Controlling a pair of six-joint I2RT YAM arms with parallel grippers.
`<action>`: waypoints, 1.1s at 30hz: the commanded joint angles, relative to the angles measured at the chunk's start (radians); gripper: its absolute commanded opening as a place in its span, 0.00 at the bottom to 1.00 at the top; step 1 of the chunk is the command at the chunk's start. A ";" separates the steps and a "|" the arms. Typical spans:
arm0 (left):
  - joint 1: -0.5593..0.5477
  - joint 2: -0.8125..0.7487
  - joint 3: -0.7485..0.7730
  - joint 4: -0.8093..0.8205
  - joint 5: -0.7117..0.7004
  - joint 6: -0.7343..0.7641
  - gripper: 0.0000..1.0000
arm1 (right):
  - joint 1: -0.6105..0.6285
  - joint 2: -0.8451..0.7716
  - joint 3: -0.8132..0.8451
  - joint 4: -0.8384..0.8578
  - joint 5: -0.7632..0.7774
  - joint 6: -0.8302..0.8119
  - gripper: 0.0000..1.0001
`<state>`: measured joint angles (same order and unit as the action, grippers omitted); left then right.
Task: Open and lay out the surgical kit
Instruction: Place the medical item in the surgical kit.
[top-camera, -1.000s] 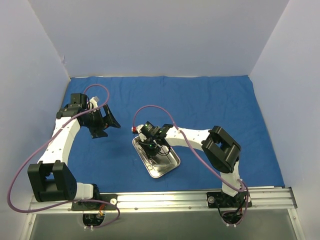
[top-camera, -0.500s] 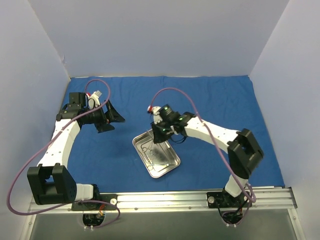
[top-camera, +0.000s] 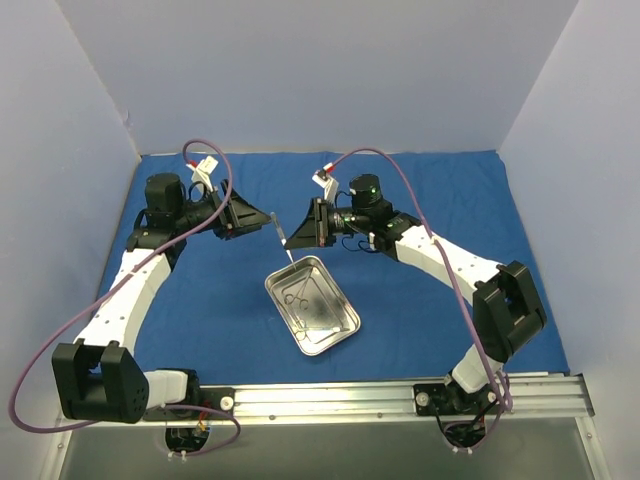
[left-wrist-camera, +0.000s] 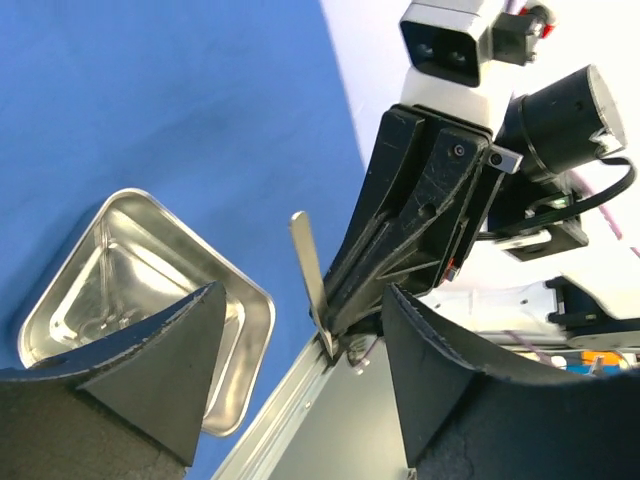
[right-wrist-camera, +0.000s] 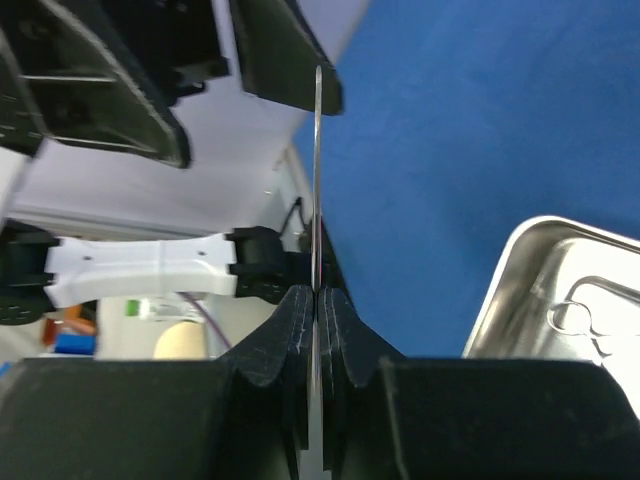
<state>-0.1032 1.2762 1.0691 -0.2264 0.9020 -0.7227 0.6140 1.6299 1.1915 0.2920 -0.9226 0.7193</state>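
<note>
Instrument (top-camera: 285, 245) pinched in right hand (top-camera: 293, 235) near tray (top-camera: 341, 293), while left hand (top-camera: 262, 220) faces it, released.

The cloth wrap (top-camera: 430, 200) is a plain deep blue with no pattern. The steel tray (top-camera: 291, 270) is mirror-bright silver, and the scissor-like instruments (top-camera: 298, 295) lying in it are the same silver. The thin metal instrument (left-wrist-camera: 310, 265) is pale grey steel. The left end effector (top-camera: 258, 217) and right end effector (top-camera: 292, 238) are matte black. The arms (top-camera: 125, 290) are white with black joints, and the cables (top-camera: 368, 152) are purple. The walls (top-camera: 320, 70) are pale lavender-white.
</note>
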 joint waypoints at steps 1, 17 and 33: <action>-0.018 -0.005 -0.020 0.200 0.040 -0.096 0.72 | -0.029 -0.045 -0.039 0.275 -0.104 0.210 0.00; -0.130 0.006 -0.084 0.337 -0.003 -0.175 0.61 | -0.048 -0.025 -0.135 0.570 -0.140 0.419 0.00; -0.144 0.032 -0.055 0.313 -0.012 -0.202 0.02 | -0.049 -0.005 -0.115 0.401 -0.107 0.337 0.24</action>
<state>-0.2455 1.2972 0.9768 0.0891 0.9005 -0.9455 0.5632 1.6306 1.0351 0.7750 -1.0256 1.1210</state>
